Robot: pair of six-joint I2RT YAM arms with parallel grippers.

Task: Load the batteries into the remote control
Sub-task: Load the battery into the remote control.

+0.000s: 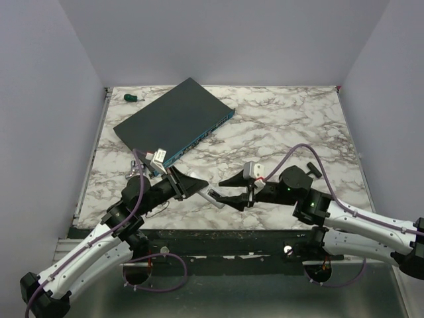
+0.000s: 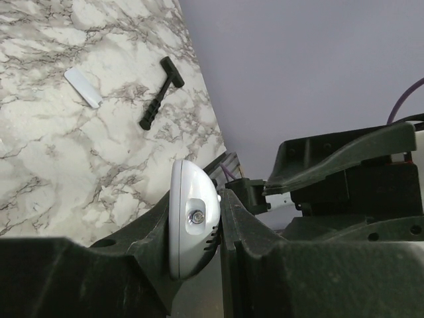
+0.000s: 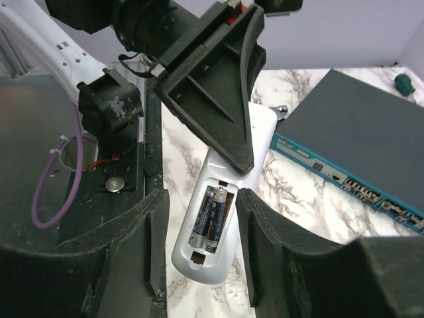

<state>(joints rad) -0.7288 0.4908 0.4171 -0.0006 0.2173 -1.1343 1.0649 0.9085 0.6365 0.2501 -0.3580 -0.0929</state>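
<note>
Marble bench (image 1: 285, 119), grey walls; we see the left hand (image 1: 193, 185) pinching the remote (image 3: 225, 199) above the near edge, batteries (image 3: 213, 218) showing in its uncovered compartment; the right hand (image 1: 230, 191) is spread either side of the remote's end; a dark box (image 1: 172, 122) lies behind.

2 batteries (image 3: 212, 218) in the remote control (image 3: 197, 262) between left gripper (image 1: 197, 185) and right gripper (image 1: 225, 191) — network box (image 1: 173, 122) behind, screwdriver (image 1: 132, 98) far-left
</note>
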